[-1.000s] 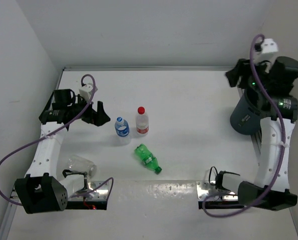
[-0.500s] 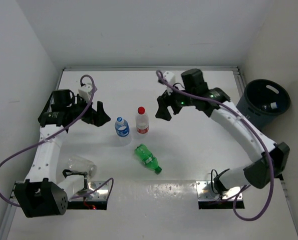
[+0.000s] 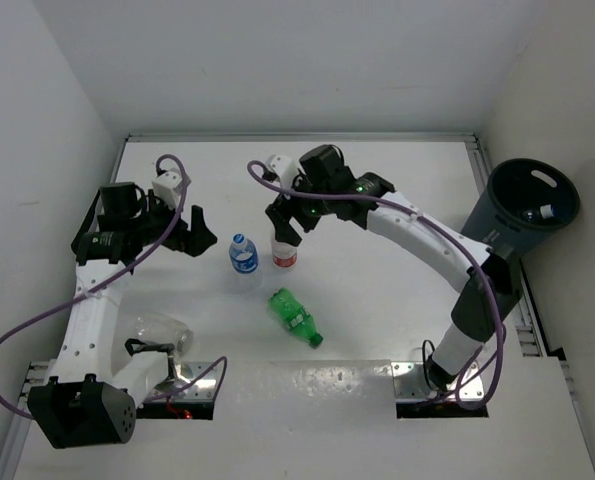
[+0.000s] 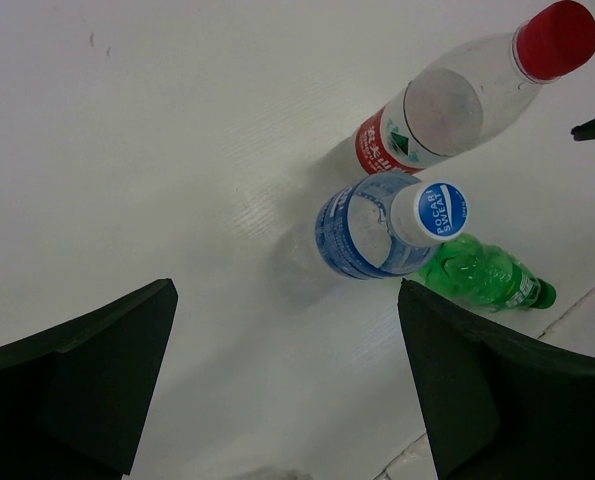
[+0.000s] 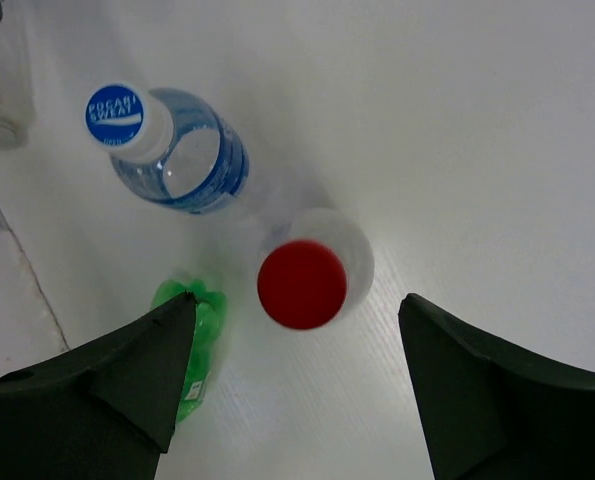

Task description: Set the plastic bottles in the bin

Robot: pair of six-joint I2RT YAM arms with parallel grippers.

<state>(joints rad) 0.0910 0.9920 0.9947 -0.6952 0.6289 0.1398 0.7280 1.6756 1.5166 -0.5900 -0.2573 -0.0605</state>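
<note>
Three plastic bottles are on the white table. A clear one with a blue label and cap [image 3: 243, 254] [image 4: 387, 225] [image 5: 172, 150] stands upright. A clear red-capped one [image 3: 285, 258] [image 4: 457, 100] [image 5: 302, 283] stands just to its right. A green one [image 3: 297, 318] [image 4: 482, 275] [image 5: 192, 340] lies on its side nearer the arms. My right gripper [image 3: 285, 228] [image 5: 297, 305] hangs open directly over the red cap, touching nothing. My left gripper [image 3: 199, 233] [image 4: 285, 300] is open and empty, left of the blue-labelled bottle. The dark bin [image 3: 522, 205] stands at the far right with a bottle [image 3: 537, 213] inside.
A clear container [image 3: 162, 330] lies on its side near the left arm's base. White walls close in the table at the left, back and right. Metal base plates [image 3: 417, 378] run along the near edge.
My right arm has swung left from over the bin to above the red-capped bottle, and its jaws have opened wider. The left arm has barely moved.
</note>
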